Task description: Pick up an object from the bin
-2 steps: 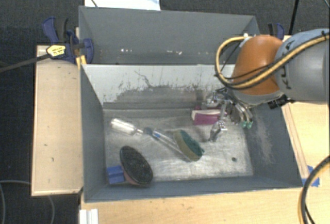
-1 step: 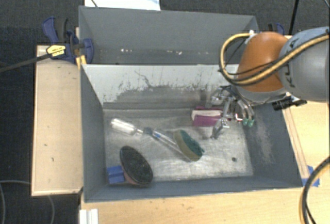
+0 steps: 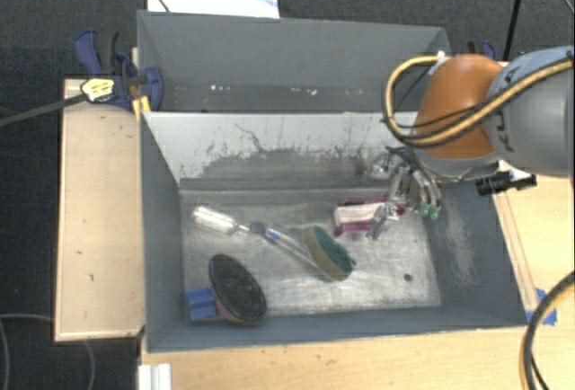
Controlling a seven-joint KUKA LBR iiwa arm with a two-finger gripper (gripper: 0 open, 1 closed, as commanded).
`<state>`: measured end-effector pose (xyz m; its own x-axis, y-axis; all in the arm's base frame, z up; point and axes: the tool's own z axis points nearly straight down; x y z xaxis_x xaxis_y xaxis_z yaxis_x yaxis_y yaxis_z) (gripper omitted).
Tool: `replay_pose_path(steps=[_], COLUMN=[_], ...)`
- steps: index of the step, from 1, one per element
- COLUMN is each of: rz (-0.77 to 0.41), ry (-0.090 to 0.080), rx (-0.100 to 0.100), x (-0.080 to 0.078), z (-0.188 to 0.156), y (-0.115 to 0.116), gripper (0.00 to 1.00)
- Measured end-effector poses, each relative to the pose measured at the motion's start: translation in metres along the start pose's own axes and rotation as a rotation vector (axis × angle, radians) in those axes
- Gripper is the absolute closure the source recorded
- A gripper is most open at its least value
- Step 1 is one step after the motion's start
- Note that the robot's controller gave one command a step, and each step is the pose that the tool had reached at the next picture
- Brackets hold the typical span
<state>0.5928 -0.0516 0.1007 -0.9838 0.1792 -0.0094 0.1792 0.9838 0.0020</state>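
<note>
One of each: a clear-handled, teal-headed brush (image 3: pixel 280 241); a black round disc (image 3: pixel 238 288) down-left of the brush; a small magenta-and-white box (image 3: pixel 356 217) just up-right of the brush's head, likely light and stiff, best pinched across its narrow sides; a blue block (image 3: pixel 199 304) farther down-left. The pincer (image 3: pixel 395 210) hangs beside that box; apart or together, I cannot tell.

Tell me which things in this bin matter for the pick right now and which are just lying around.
In play:
- pincer
- small magenta-and-white box, close beside the pincer, so the likeliest pick

Lying about:
- clear-handled brush with green oval head, mid-floor
- dark round disc, front left
- small blue block, beside the disc
</note>
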Motion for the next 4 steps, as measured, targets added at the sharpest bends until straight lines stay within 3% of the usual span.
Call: replay_pose_path(steps=[1,2,3,4], rz=[0.037,0.110,0.109,0.107], ry=[0.001,-0.005,-0.011,0.004], rx=[0.000,0.001,0.000,0.001], x=[0.000,0.025,0.023,0.022], z=[0.028,0.027,0.025,-0.010], y=[0.003,0.034,0.034,0.034], gripper=[0.00,0.00,1.00,1.00])
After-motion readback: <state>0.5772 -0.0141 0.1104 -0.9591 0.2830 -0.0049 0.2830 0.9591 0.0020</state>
